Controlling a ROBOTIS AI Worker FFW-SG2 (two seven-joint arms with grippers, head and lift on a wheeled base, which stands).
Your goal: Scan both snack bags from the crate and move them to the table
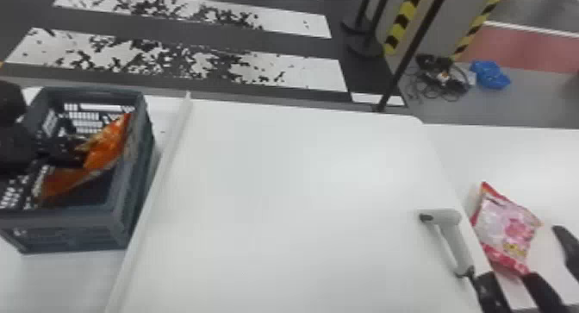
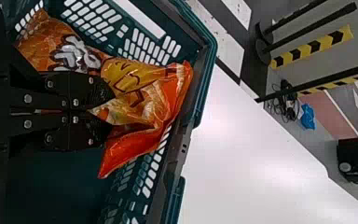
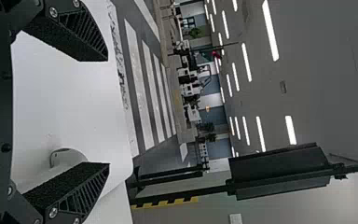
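Scanner (image 1: 452, 217), smooth, pale, pistol-shaped.

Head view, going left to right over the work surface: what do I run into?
The crate with the orange snack bag inside → the scanner → the pink-and-red snack bag.

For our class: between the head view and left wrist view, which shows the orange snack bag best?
The left wrist view: the orange snack bag is close up, its yellow cartoon figure clear, though the left hand hides part. The head view shows it smaller, slanting inside the crate.
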